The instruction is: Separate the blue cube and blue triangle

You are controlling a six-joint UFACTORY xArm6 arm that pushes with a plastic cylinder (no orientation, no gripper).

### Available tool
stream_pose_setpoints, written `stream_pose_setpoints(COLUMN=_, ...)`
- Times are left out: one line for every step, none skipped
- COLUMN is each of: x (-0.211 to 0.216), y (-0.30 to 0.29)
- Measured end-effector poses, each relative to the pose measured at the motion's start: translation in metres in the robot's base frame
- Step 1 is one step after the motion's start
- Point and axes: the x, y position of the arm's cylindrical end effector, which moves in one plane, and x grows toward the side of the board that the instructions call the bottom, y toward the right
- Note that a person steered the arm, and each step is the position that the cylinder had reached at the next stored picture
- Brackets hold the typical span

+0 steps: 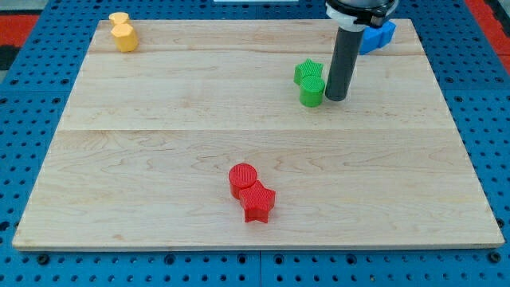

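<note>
Blue blocks [378, 36] lie at the view's top right of the wooden board [159, 143], partly hidden behind my rod. I cannot make out where one blue block ends and the other begins; they look pressed together. My tip [335, 98] rests on the board below and to the left of the blue blocks, right beside the green cylinder [311, 92], touching or nearly touching its right side. A green star [307, 72] sits just above the green cylinder.
A red cylinder [243, 178] and a red star [258, 202] lie together near the view's bottom centre. Two yellow blocks [123, 32] sit together at the top left corner. Blue pegboard [32, 80] surrounds the board.
</note>
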Motion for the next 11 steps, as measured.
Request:
stream_pose_setpoints(x=-0.004, y=-0.001)
stream_pose_setpoints(x=-0.013, y=0.009)
stream_pose_setpoints(x=-0.035, y=0.048)
stream_pose_setpoints(x=-0.062, y=0.083)
stream_pose_setpoints(x=-0.097, y=0.112)
stream_pose_setpoints(x=-0.131, y=0.132)
stream_pose_setpoints(x=-0.151, y=0.136)
stream_pose_setpoints(x=-0.147, y=0.106)
stream_pose_setpoints(x=-0.144, y=0.081)
stream_pose_setpoints(x=-0.139, y=0.053)
stream_pose_setpoints(x=-0.134, y=0.038)
